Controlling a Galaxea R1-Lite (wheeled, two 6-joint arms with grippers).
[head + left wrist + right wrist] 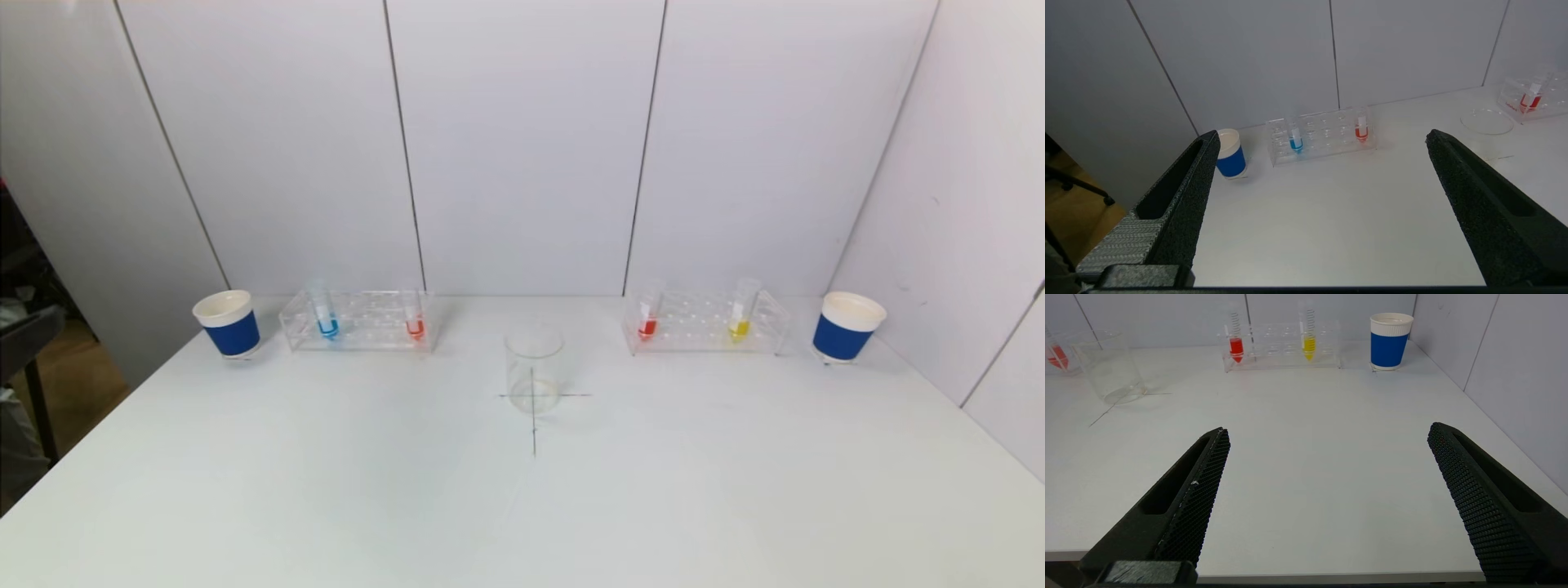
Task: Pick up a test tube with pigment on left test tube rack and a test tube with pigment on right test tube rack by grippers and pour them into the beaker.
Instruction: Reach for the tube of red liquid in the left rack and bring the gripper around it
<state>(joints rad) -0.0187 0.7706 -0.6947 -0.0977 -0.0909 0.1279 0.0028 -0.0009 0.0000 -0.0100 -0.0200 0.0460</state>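
Both jaws held wide, empty, short of the racks; narrow tubes [326,314] easily tipped or spilt beside the beaker [534,369] if gripped off-centre

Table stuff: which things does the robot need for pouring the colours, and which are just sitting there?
Needed: left rack with blue tube and orange tube; right rack with red tube and yellow tube; beaker.

Just sitting there: left paper cup, right paper cup.

black claw [1323,136], textured tapered fingers [1474,498]
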